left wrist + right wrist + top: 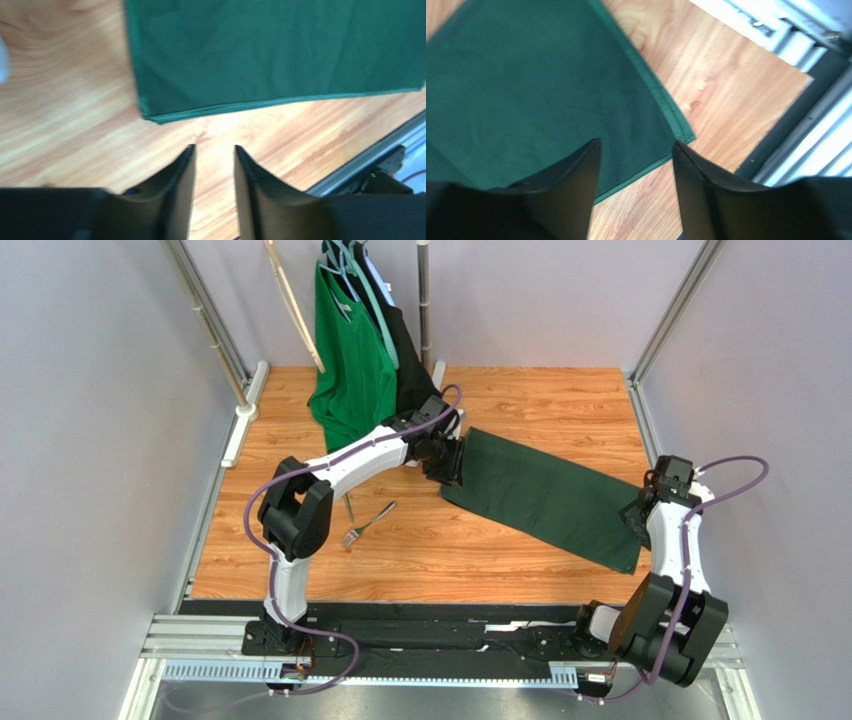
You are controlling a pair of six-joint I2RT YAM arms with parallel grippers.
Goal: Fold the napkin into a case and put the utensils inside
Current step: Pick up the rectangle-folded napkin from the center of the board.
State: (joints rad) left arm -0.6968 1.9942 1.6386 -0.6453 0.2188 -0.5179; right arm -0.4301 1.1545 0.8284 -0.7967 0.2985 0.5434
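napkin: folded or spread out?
Folded. The napkin lies flat on the table as a long narrow strip, and the right wrist view shows two layered edges at its corner.

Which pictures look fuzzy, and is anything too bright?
Top view: sharp and evenly lit, even the fork looks crisp. Left wrist view: smeary, the table grain streaked, the napkin edge soft, the pincer very dark. Right wrist view: blurred too, with washed-out white glare at the upper right.
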